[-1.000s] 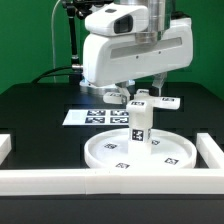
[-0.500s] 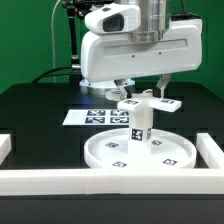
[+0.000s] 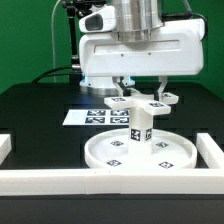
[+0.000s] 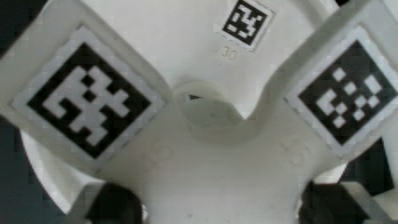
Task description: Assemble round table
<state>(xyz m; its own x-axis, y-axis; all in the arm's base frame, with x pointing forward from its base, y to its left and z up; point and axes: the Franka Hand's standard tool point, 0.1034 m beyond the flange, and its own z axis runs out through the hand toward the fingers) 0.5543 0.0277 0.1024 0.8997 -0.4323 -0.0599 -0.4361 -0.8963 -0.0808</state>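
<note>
The large rimmed round disc [image 3: 100, 156] lies flat on the black table. The short cylindrical leg [image 3: 140, 128] stands upright at its middle. My gripper [image 3: 142, 92] is shut on the cross-shaped base [image 3: 140, 101] and holds it level right over the leg's top. I cannot tell whether base and leg touch. In the wrist view the base [image 4: 214, 130] fills the picture with its tagged arms. My gripper [image 4: 222, 205] clamps one arm of the base, and a dark fingertip [image 4: 118, 204] shows on each side of it.
The marker board [image 3: 92, 116] lies behind the disc, toward the exterior view's left. Long white border rails run along the front [image 3: 100, 181], the left [image 3: 4, 146] and the right [image 3: 211, 151]. The arm's white body hangs over the back of the table.
My gripper has turned the cross-shaped base in place over the leg's top. The disc and leg have turned a little in place.
</note>
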